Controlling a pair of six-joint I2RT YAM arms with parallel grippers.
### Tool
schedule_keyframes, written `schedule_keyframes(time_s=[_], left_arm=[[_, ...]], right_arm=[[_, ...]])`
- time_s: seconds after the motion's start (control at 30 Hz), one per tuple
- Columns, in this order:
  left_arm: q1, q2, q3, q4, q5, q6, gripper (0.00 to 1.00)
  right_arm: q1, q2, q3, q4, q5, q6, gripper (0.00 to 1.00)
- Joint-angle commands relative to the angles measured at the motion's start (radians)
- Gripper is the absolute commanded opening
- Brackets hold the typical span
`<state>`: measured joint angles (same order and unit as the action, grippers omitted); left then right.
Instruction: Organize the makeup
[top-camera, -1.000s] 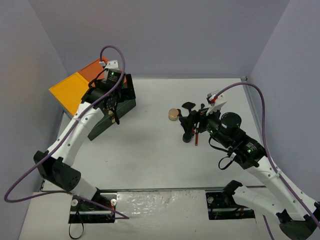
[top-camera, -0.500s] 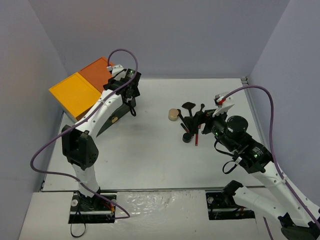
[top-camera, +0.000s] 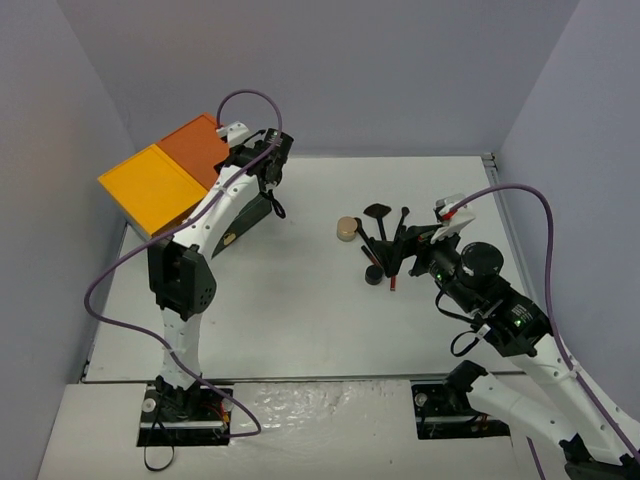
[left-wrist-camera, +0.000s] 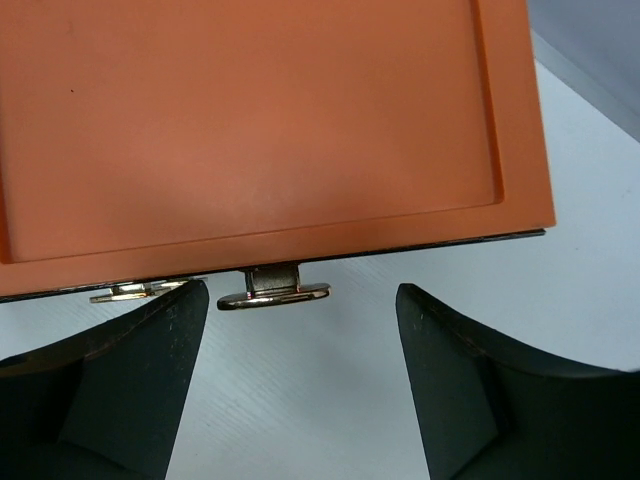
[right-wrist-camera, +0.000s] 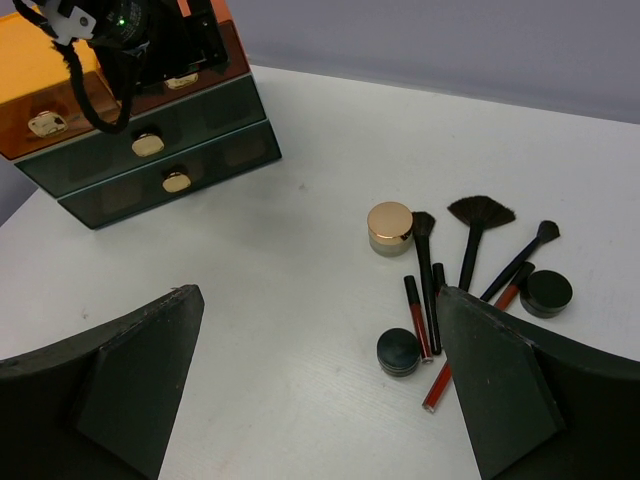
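The makeup lies in a cluster right of the table's centre: a gold-lidded jar (top-camera: 346, 229) (right-wrist-camera: 390, 227), black-handled brushes (top-camera: 378, 215) (right-wrist-camera: 478, 215), two round black compacts (right-wrist-camera: 399, 352) (right-wrist-camera: 547, 293) and slim red pencils (right-wrist-camera: 414, 315). No lavender curler is in view. My right gripper (top-camera: 408, 248) (right-wrist-camera: 318, 300) is open and empty, above the table beside the cluster. My left gripper (top-camera: 270, 195) (left-wrist-camera: 300, 325) is open and empty, at the orange-topped end of the cabinet (top-camera: 190, 145), with a gold knob (left-wrist-camera: 272, 293) just ahead of its fingers.
The dark green cabinet (right-wrist-camera: 160, 160) stands at the far left, with a yellow top (top-camera: 145, 185) beside the orange one (left-wrist-camera: 270, 120). Its two green drawers are shut, each with a gold knob (right-wrist-camera: 147, 145). Grey walls close in the table at the back and sides.
My left arm has come down at the cabinet's back right end by the orange top. My right gripper has drawn back a little to the right, away from the cluster.
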<state>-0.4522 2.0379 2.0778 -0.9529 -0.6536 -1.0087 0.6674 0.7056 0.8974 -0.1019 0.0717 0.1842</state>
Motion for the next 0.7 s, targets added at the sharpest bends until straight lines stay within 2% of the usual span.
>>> schedule_keyframes(time_s=[0.0, 0.17, 0.5, 0.67], left_arm=[[0.000, -0.001, 0.083, -0.077, -0.061, -0.069, 0.70], [0.002, 0.012, 0.099, -0.113, -0.097, -0.099, 0.64], [0.030, 0.010, 0.121, -0.110, -0.090, -0.079, 0.58], [0.030, 0.012, 0.124, -0.110, -0.077, -0.068, 0.44]], right_arm=[[-0.008, -0.043, -0.014, 0.056, 0.010, -0.015, 1.00], [-0.008, -0.064, -0.028, 0.053, 0.013, -0.017, 1.00], [-0.008, -0.070, -0.040, 0.054, 0.010, -0.020, 1.00], [-0.009, -0.065, -0.039, 0.054, 0.006, -0.023, 1.00]])
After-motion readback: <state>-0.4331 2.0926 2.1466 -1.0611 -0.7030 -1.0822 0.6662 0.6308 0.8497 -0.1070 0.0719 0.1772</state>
